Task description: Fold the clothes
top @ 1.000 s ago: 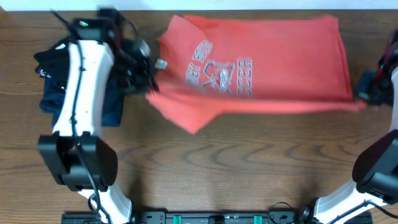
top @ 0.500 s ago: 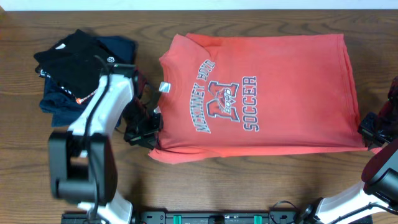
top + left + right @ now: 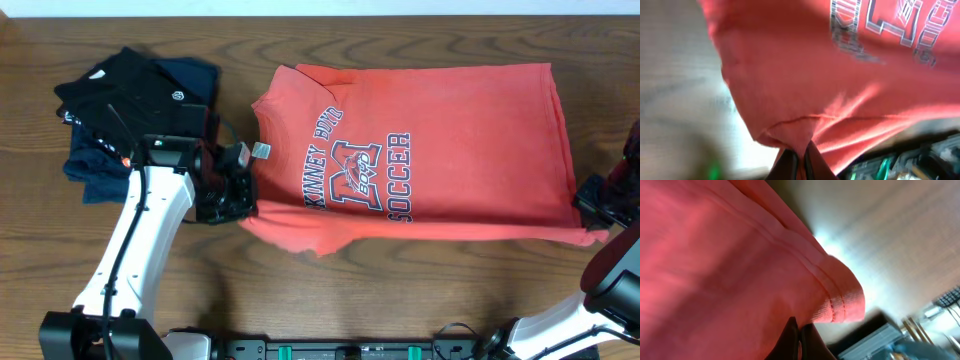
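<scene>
The coral-red T-shirt (image 3: 420,150) with "SOCCER" lettering lies spread across the middle of the table, chest print up, collar to the left. My left gripper (image 3: 232,203) is shut on the shirt's near-left edge by the collar; the pinched cloth shows in the left wrist view (image 3: 801,155). My right gripper (image 3: 590,208) is shut on the hem at the near-right corner; the right wrist view (image 3: 799,332) shows the stitched hem bunched at the fingers. The shirt's near edge is drawn between both grippers.
A black folded garment (image 3: 125,95) with a small white logo lies on a navy-blue folded garment (image 3: 190,75) at the far left, behind the left arm. Bare wooden table (image 3: 400,290) lies in front of the shirt.
The shirt was dragged flat, its print turning readable. The left gripper has shifted with the near-left edge toward the front; the right gripper holds at the right.
</scene>
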